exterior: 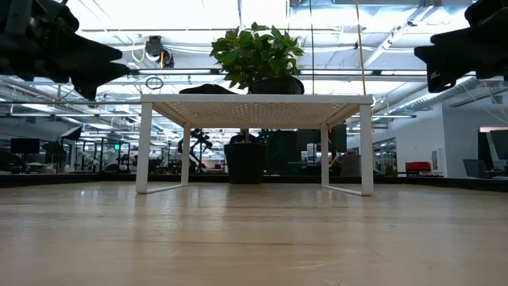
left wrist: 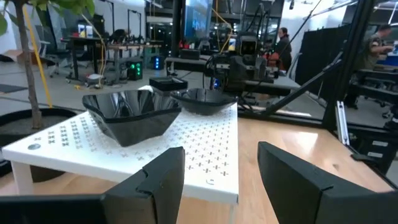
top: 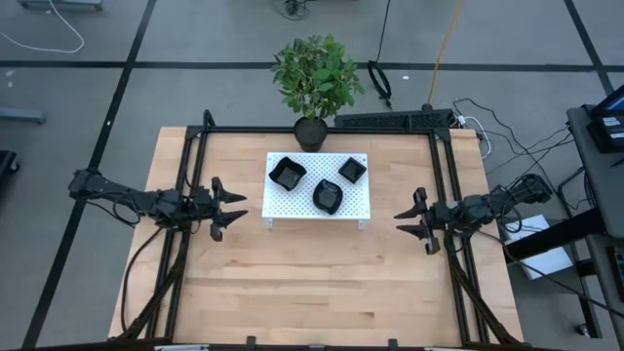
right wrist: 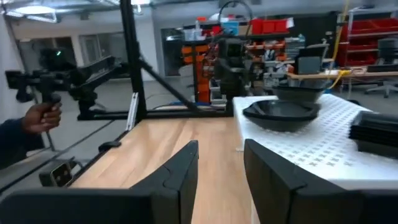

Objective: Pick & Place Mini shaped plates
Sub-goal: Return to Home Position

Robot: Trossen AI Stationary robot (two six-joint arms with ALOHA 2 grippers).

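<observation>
With the left tool (top: 234,209) at centre left of the high view and the right tool (top: 405,222) at centre right, both spread and empty, draw each arm straight outward, level above the light wooden surface (top: 312,283). The glossy black mini shaped plates (top: 328,197) sit in three groups on the white perforated platform (top: 283,210) at frame centre. Nothing blocks either path; the green potted plant (top: 317,76) stands just above the platform.

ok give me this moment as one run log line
left gripper open, empty, left of white platform | right gripper open, empty, right of it | mini shaped plates in three groups on platform
</observation>
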